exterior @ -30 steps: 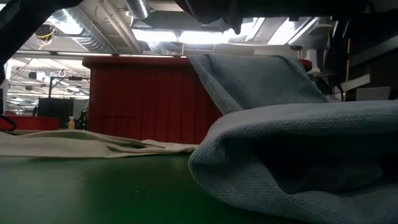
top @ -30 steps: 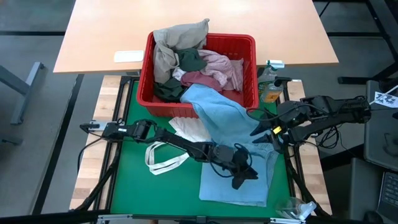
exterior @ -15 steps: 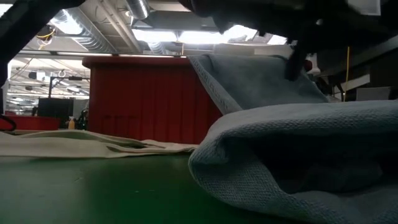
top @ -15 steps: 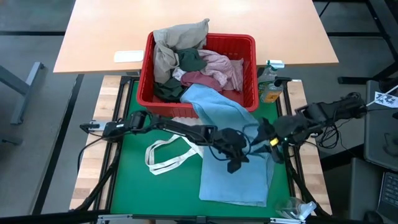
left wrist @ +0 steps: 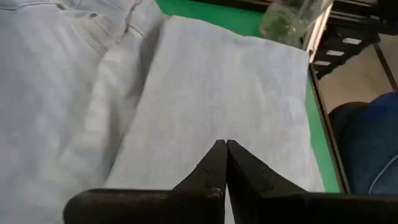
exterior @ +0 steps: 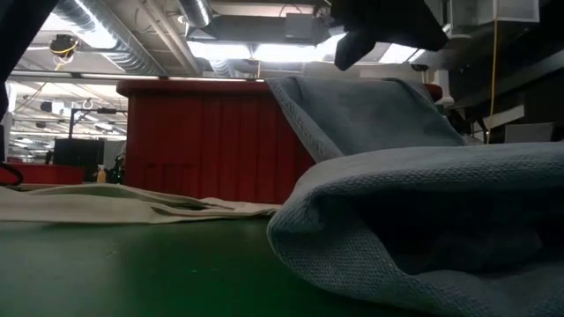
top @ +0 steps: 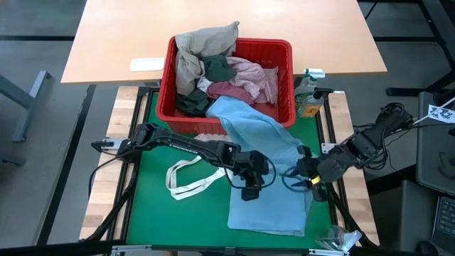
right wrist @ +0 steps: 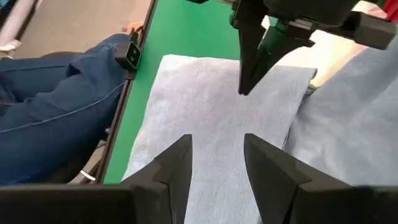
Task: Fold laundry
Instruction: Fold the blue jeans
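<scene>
A light blue garment (top: 266, 206) hangs by its upper part over the front wall of the red basket (top: 284, 50), and its lower part lies spread on the green mat (top: 149, 213). More laundry (top: 220, 64) is piled in the basket. My left gripper (top: 249, 192) hovers shut above the garment's left part, with nothing between its fingers (left wrist: 225, 149). My right gripper (top: 293, 174) stands open over the garment's right part (right wrist: 211, 93), its fingers clear of the cloth. In the right wrist view my left gripper (right wrist: 244, 87) points down at the cloth.
A white tote bag (top: 192, 178) lies on the mat left of the garment. Bottles (top: 309, 99) stand right of the basket, and a clear glass item (top: 334, 238) sits at the near right corner. A person's legs in blue jeans (right wrist: 62, 93) are at the near edge.
My left gripper has shut above the light blue garment and drawn back toward the table's left. My right gripper, still open, has swung toward the near edge over the garment's right part.
</scene>
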{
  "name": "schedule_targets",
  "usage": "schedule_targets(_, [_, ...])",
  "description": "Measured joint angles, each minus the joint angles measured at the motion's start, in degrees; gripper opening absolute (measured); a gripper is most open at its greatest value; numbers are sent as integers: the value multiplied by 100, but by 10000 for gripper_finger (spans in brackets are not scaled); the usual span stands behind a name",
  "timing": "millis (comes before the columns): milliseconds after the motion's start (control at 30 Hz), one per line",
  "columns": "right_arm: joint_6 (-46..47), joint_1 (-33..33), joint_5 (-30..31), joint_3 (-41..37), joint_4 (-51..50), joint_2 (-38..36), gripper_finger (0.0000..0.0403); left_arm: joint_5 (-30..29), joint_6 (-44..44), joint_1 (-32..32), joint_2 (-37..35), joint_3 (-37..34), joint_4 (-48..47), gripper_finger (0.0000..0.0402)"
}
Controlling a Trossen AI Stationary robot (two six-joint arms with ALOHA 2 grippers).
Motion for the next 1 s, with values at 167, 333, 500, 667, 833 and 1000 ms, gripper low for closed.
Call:
schedule_targets(167, [220,408,329,-161,-96,104,145,-118,94,-183,2,-4,-53,1])
schedule_targets(333, [356,669,418,-692,-64,112,145,-534,98,-327,7,-4,-77,1])
schedule_targets(500, [742,696,439,-1333,250,113,145,-760,98,-372,61,-4,-80,1])
schedule_targets(667, [1047,691,417,-1888,550,114,145,-1003,94,-374,82,-140,-11,1])
schedule_targets(833, [1361,691,319,-2231,672,114,145,-1272,91,-372,106,-467,41,1])
schedule_targets(1000, [1584,691,284,-2379,685,112,145,-1425,60,-372,109,-840,79,2])
